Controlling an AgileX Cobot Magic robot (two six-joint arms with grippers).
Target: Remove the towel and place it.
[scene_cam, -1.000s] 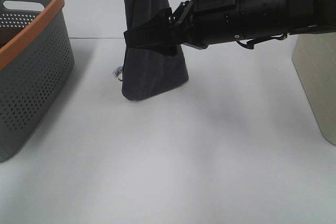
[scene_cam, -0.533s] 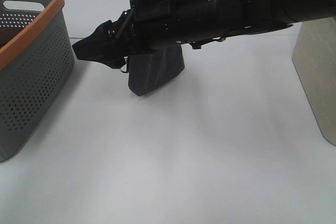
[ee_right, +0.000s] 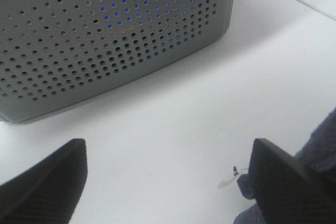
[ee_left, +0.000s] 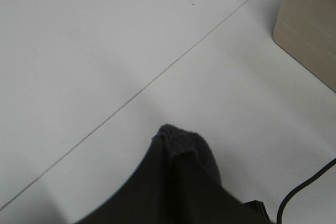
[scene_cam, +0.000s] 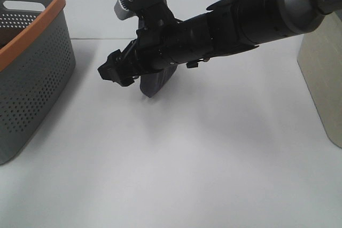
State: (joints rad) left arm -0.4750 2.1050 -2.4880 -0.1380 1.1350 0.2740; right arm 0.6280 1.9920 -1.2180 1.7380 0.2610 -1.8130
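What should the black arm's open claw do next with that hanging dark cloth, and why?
Probably slide the open right gripper toward the hanging dark navy cloth towel: nothing sits between its fingers, and the towel's lower end lies just beside them.

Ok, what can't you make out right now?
1. Left hand: above the exterior view's top edge; its wrist view shows mostly white table, with towel only at the bottom, so grip unconfirmed.
2. Towel's middle: exterior view, behind the right arm.
3. Basket contents: exterior view, walls and frame edge hide them.
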